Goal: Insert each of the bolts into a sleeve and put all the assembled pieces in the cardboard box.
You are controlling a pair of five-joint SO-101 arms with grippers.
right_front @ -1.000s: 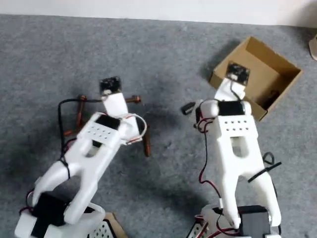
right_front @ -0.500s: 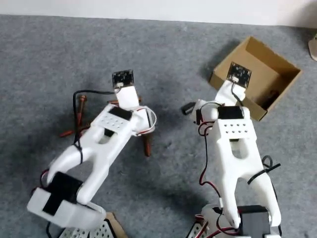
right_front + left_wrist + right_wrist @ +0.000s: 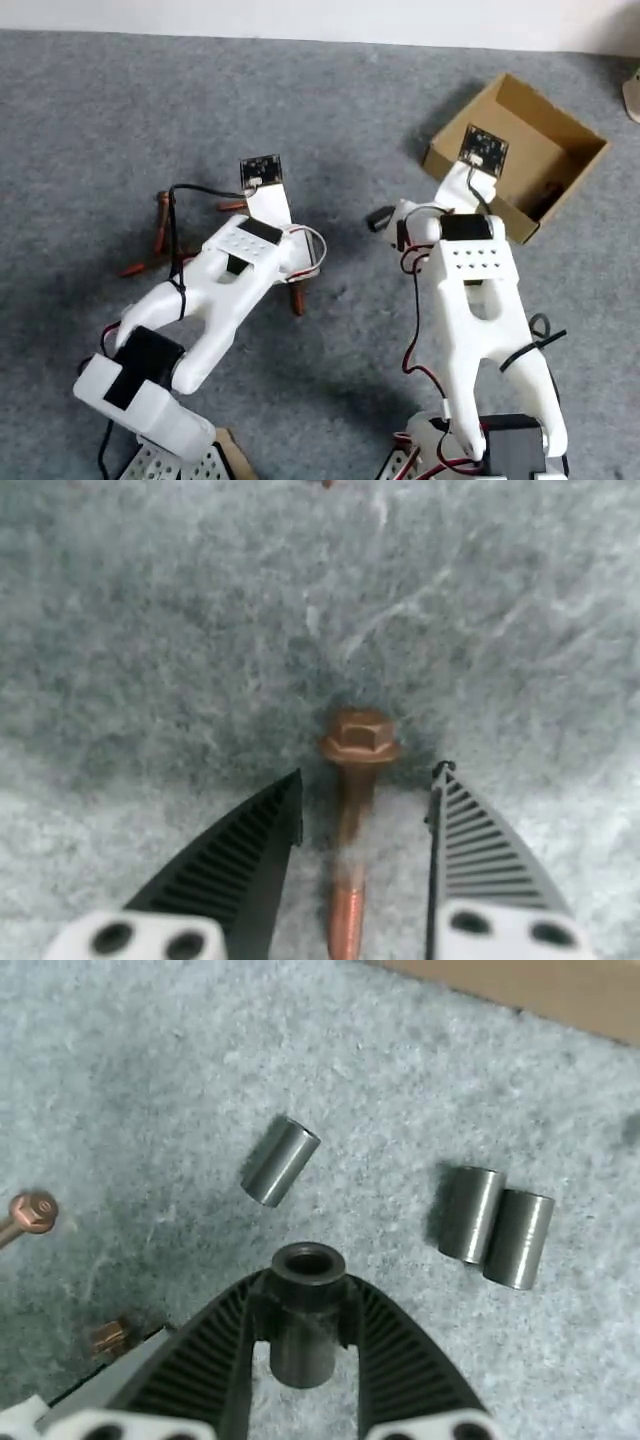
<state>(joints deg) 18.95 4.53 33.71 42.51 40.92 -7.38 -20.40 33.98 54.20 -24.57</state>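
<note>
Cardboard box (image 3: 530, 150) at the bench's (image 3: 330, 110) far right, right tool (image 3: 305, 1285) just beside it clasping a sleeve (image 3: 303, 1345), three loose sleeves (image 3: 280, 1160) on the bench beyond, two touching side by side, bolt (image 3: 357, 745) lying between the left tool's (image 3: 368, 773) fingers, apart from both, spare bolts (image 3: 160, 225) around the left arm.

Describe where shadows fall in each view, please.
High view: soft shadows lie on the carpet beside the box and around the arms. Left wrist view: a dark shadow rings the bolt head. Right wrist view: each lying sleeve casts a faint shadow beside it.
</note>
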